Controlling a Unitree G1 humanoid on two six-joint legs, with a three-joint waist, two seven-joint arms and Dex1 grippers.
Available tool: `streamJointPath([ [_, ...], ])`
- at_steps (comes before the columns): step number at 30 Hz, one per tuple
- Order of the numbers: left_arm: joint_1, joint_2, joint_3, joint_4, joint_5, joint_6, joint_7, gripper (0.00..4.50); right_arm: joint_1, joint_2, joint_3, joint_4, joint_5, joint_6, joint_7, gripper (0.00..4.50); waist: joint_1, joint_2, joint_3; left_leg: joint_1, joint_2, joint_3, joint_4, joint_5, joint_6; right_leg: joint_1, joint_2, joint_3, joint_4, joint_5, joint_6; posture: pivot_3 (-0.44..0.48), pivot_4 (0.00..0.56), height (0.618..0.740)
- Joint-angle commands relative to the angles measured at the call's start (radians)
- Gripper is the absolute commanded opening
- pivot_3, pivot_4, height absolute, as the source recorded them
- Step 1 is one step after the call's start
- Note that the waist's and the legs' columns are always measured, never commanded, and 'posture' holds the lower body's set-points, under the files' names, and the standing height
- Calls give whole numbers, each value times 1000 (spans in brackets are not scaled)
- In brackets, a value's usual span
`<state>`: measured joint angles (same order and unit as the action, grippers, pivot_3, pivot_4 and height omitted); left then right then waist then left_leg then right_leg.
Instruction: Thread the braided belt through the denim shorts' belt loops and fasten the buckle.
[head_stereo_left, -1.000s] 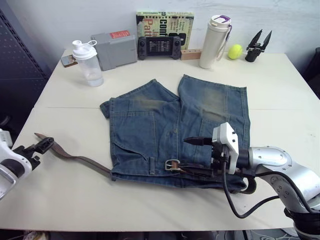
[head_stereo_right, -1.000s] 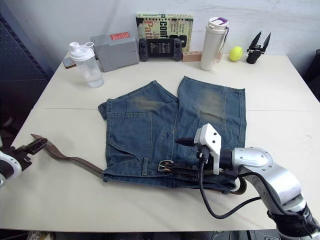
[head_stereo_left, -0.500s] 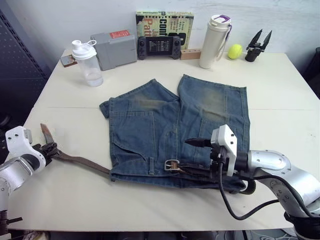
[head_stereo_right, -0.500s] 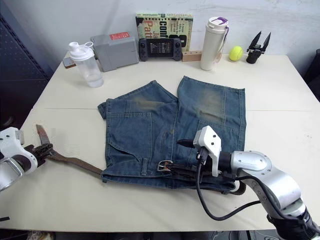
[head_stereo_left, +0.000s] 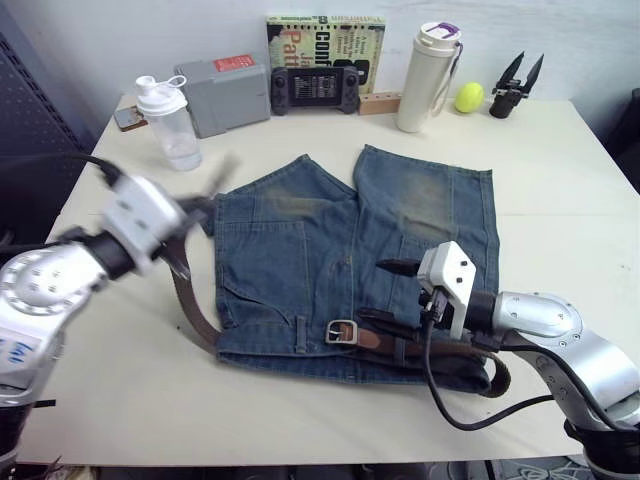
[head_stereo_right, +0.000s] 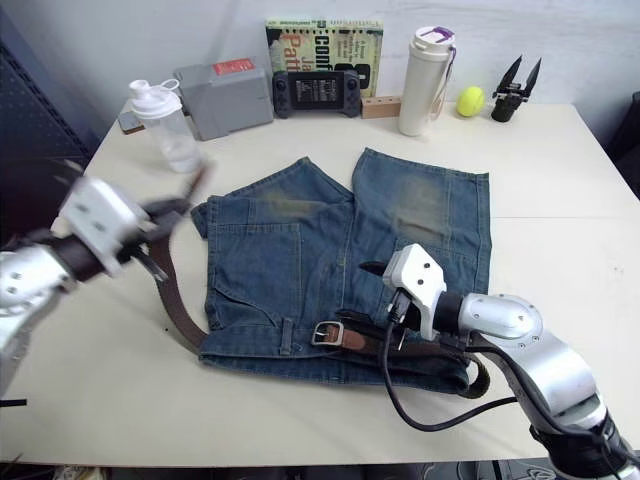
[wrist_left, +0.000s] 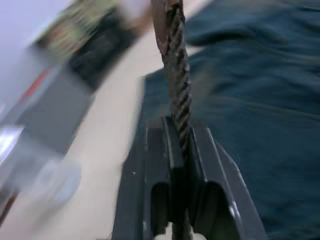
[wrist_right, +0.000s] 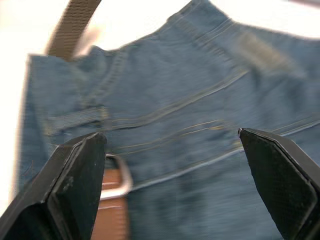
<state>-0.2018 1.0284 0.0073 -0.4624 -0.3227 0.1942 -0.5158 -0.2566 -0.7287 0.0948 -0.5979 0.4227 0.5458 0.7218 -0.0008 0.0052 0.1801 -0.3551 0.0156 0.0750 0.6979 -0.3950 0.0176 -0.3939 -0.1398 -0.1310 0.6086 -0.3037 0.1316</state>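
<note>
- Step in hand — threading, as we judge it: the braided belt (head_stereo_left: 190, 300) lies along the waistband of the denim shorts (head_stereo_left: 340, 250), its buckle (head_stereo_left: 343, 332) resting on the waistband near the middle, unfastened; the free end is lifted at the shorts' left edge.
- Left gripper (wrist_left: 179, 150): clamped on the belt's free end, the strap pinched between both black fingers and standing up out of them.
- Right gripper (head_stereo_left: 390, 290): released, fingers spread wide and holding nothing, poised just above the waistband beside the buckle.
- Next move, in our estimate: bring the free end across to the buckle; the right gripper would need to steady the frame so the prong can meet the weave.
- Belt: dark brown, narrow, rope-like plait, supple enough to curve off the table (head_stereo_left: 100, 380).
- Buckle: small silver rectangular frame, hard and smooth.
- Shorts: faded blue denim, paler worn patches on both legs, stitched seams and pockets, spread flat with the waistband toward us.
- Belt loops (head_stereo_left: 303, 331): short denim strips across the waistband — one sits just left of the buckle; we cannot tell how many carry the belt.
</note>
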Motion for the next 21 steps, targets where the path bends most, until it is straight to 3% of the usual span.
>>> streamJointPath([
  [1, -72, -35, -118, -13, 111, -90, -113, 36, -45, -9, 41, -7, -140, -123, -18, 4500, 0, 0, 0, 0, 1, 4, 0, 0, -1, 0, 1, 0, 1, 0, 0, 0, 150, 731],
  [6, -178, -112, -266, 52, 291, -206, -208, 36, -64, -20, 127, 10, -373, -335, -35, 4500, 4, 0, 0, 0, 2, 5, 1, 1, -2, 0, 2, 0, 1, 0, 0, 0, 150, 731],
  [18, -183, -223, -272, 112, 486, -321, -208, 36, -39, 44, 186, -34, -494, -385, -19, 4500, 3, 0, 0, -1, 2, 3, 2, 2, 0, -1, 1, -1, 2, 0, 0, 0, 150, 731],
  [21, -183, -240, -267, 117, 501, -320, -214, 0, -36, 45, 189, -36, -501, -389, -8, 3624, 7, 0, 0, -2, 1, 3, 2, 2, 0, -1, 1, -1, 2, 0, 0, 0, 150, 731],
])
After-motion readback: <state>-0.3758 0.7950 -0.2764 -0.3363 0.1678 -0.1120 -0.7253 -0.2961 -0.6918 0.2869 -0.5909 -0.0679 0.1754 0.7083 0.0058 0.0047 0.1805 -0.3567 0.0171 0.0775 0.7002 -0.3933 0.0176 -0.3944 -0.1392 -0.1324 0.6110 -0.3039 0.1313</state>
